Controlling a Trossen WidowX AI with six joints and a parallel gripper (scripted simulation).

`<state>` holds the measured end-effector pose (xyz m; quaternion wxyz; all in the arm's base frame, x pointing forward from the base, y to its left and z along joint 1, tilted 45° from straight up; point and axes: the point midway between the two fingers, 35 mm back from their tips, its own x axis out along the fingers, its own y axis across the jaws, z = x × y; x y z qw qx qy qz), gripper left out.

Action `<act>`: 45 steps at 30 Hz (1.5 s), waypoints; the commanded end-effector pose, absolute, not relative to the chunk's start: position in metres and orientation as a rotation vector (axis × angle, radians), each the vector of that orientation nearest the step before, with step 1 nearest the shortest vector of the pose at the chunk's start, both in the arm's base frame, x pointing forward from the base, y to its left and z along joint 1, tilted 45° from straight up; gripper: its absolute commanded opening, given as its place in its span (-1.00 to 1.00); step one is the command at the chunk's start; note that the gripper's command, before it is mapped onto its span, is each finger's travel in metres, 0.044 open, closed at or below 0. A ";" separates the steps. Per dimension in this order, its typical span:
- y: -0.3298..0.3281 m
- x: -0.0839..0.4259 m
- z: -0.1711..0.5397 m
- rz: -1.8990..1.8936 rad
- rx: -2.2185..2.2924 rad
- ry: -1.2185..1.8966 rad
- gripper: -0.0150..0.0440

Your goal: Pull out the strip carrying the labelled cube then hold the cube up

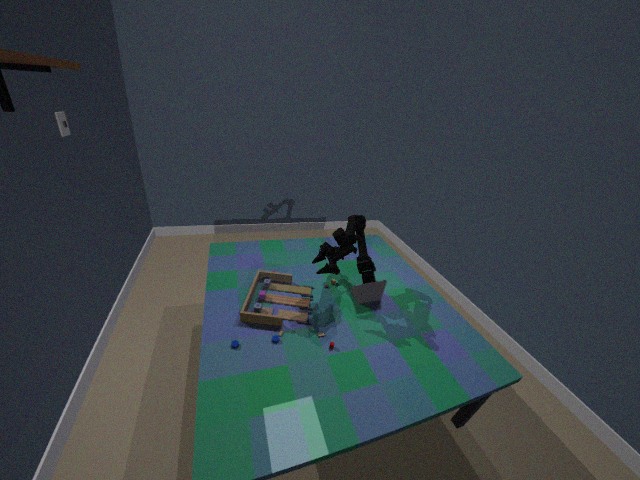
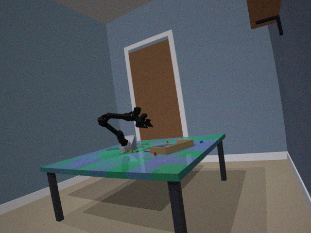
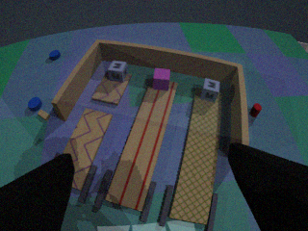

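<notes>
Overhead | claw (image 1: 324, 262) wide open, empty | cube (image 3: 211, 87) labels unreadable | zigzag strip (image 3: 88, 146) broken

Three tan strips: zigzag-patterned (image 3: 90, 144), red-lined (image 3: 142, 152), crosshatched (image 3: 195, 164); a magenta cube (image 3: 162, 77) between grey cubes.

Brown door (image 2: 156, 92) behind table; wall shelf (image 1: 36, 60); light switch (image 1: 62, 124).

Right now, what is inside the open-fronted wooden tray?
Inside the wooden tray: three patterned strips, the left zigzag strip broken, each carrying a cube: two grey cubes, one magenta cube. Labels unreadable.
</notes>
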<state>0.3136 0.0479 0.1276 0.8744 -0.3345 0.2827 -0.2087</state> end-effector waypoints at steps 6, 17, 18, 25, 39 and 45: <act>0.047 0.314 0.126 -0.438 -0.688 0.597 0.78; -0.039 0.335 0.099 -0.775 -0.374 1.104 -0.20; -0.049 0.333 0.097 -0.822 -0.335 1.152 -0.29; -0.080 0.321 0.097 -1.004 -0.191 1.314 -0.49; -0.086 0.325 0.091 -1.003 -0.190 1.314 -0.49; -0.093 0.325 0.083 -1.003 -0.190 1.314 -0.49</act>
